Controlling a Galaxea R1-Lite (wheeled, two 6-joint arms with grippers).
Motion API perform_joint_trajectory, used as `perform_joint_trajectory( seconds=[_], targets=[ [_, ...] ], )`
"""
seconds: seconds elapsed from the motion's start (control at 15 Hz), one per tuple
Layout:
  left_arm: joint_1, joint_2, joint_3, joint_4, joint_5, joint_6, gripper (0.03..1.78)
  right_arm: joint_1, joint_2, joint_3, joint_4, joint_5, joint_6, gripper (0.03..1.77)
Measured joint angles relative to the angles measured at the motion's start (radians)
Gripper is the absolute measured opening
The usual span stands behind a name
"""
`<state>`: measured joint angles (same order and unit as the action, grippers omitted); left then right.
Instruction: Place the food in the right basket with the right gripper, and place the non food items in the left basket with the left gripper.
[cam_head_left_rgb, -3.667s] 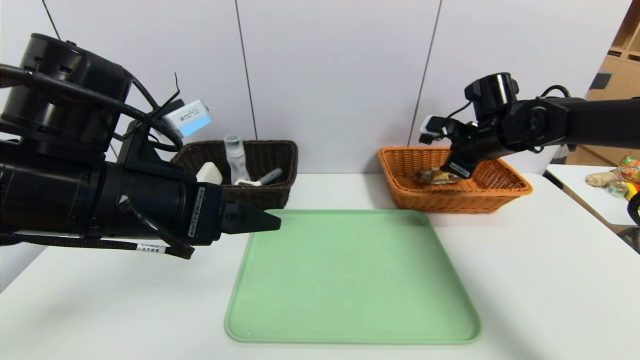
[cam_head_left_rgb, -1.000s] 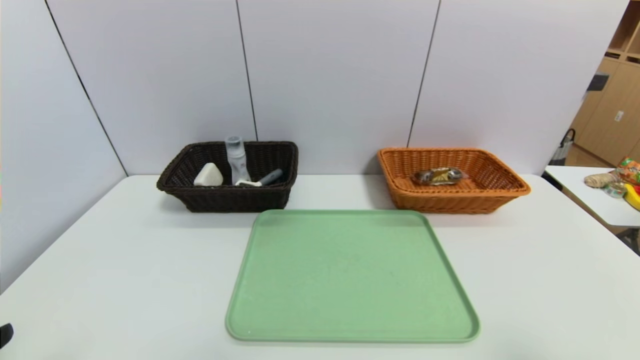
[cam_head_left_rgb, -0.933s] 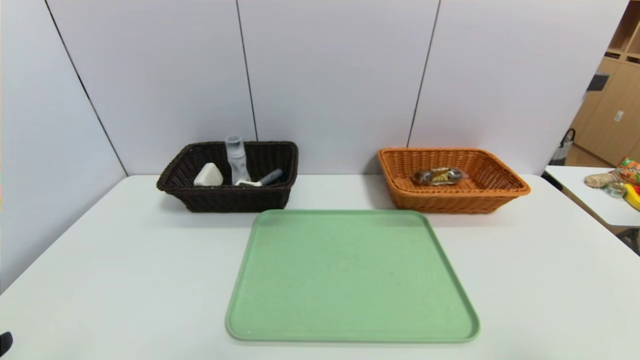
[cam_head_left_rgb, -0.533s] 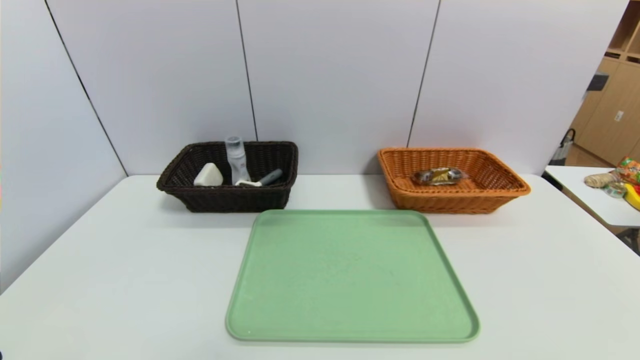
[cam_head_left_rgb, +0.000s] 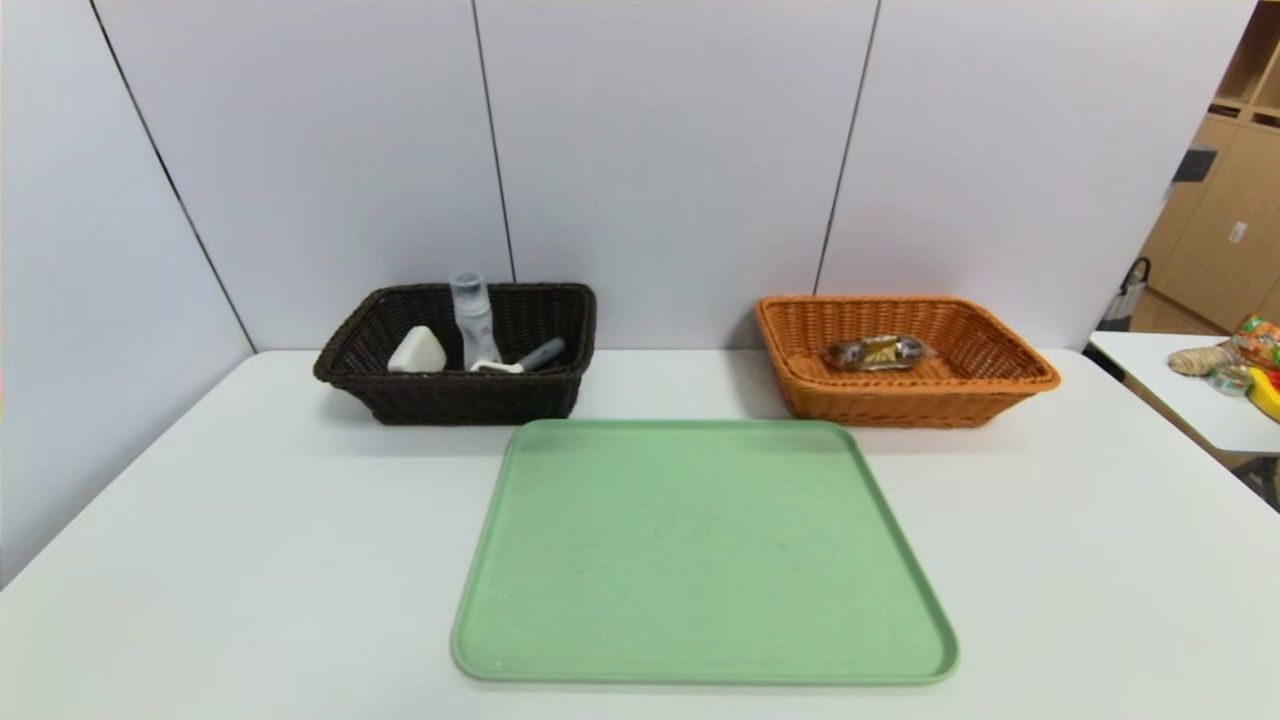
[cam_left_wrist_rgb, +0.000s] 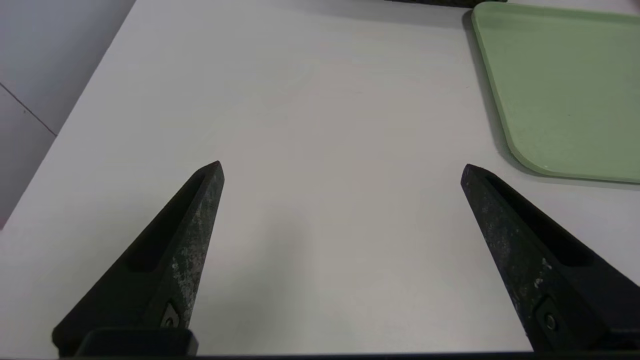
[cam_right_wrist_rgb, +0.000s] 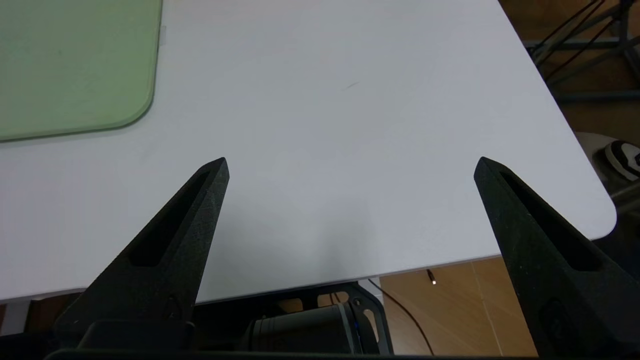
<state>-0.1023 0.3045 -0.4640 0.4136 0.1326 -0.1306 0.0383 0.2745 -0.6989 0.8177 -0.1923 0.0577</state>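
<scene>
Both pincers stand spread wide and hold nothing. The left pincer (cam_left_wrist_rgb: 342, 167) hangs low over bare desk (cam_left_wrist_rgb: 300, 100) just beside the near left corner of the green tray (cam_left_wrist_rgb: 560, 85), and the right pincer (cam_right_wrist_rgb: 350, 162) hangs over the desk's near right corner, the tray's other near corner off to its side.

Judging from how things lie, the sorting looks done: the tray carries nothing, so the step in hand is parking the arms. Doing that well means bringing each arm to rest clear of the tray rim and the desk edge, with the fingers (cam_left_wrist_rgb: 190, 235) left apart and nothing dragged along.

Only the head view shows where the task's things are. The dark left basket (cam_head_left_rgb: 450, 395) holds a white block (cam_head_left_rgb: 416, 351), a clear bottle (cam_head_left_rgb: 472, 315) standing upright and a grey marker (cam_head_left_rgb: 540, 353); the orange right basket (cam_head_left_rgb: 900, 400) holds a wrapped food packet (cam_head_left_rgb: 876, 351). Neither arm appears in that view.

The wrist views give what it lacks: the pincers themselves, and, under the right one, the robot's base (cam_right_wrist_rgb: 305, 325) below the desk edge and the wooden floor (cam_right_wrist_rgb: 440, 300).
</scene>
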Motion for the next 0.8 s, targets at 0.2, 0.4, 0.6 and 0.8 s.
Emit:
perform_joint_trajectory(
  seconds=[0.2,0.4,0.6,0.8],
  targets=[
    [0.005,-0.017,0.019,-0.021,0.002,0.013,1.69,-0.005,-0.034,0.071,-0.142,0.004,-0.012,1.69],
    [0.009,-0.023,0.027,-0.098,0.002,0.047,1.69,-0.008,-0.047,0.132,-0.280,0.009,-0.041,1.69],
    [0.079,-0.028,0.012,-0.097,-0.025,0.072,1.69,-0.008,-0.049,0.133,-0.284,0.014,-0.044,1.70],
    [0.106,-0.056,0.049,-0.097,-0.039,0.096,1.69,-0.008,-0.050,0.157,-0.294,0.020,-0.044,1.70]
  ],
)
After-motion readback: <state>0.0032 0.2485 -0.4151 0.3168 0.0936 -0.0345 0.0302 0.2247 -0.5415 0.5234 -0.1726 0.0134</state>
